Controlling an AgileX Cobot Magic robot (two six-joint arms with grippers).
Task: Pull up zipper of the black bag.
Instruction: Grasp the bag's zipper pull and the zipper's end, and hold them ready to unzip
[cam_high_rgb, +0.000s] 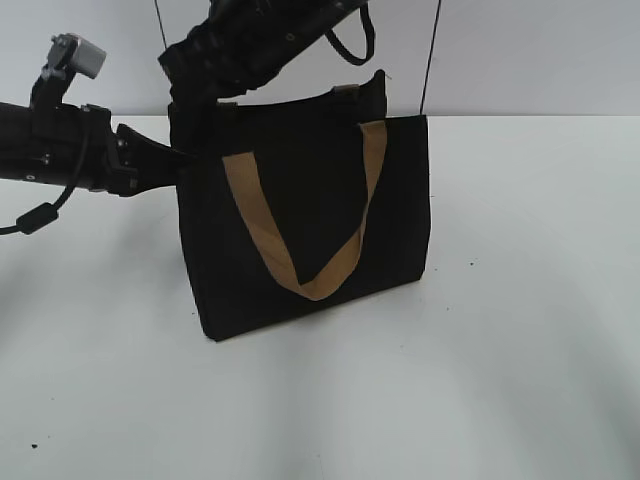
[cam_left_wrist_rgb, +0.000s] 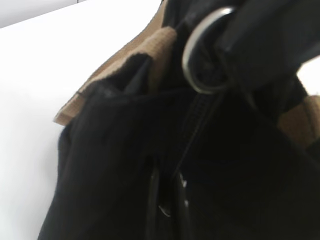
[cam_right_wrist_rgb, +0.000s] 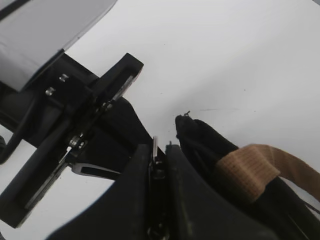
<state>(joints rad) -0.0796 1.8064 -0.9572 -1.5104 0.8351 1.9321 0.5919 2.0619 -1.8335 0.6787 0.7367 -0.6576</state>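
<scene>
The black bag stands upright on the white table, one tan handle hanging down its front. My left gripper reaches in from the left to the bag's upper left end. In the left wrist view its jaws are shut on black bag fabric, with the zipper line running away ahead. My right gripper comes down over the bag's top left. In the right wrist view its jaws are shut on the thin silvery zipper pull tab, at the bag's end.
The left arm's black hardware sits close beside the right jaws. A silvery ring on the right arm hangs just above the zip line. A tan strap lies right of the right jaws. White table surrounds the bag.
</scene>
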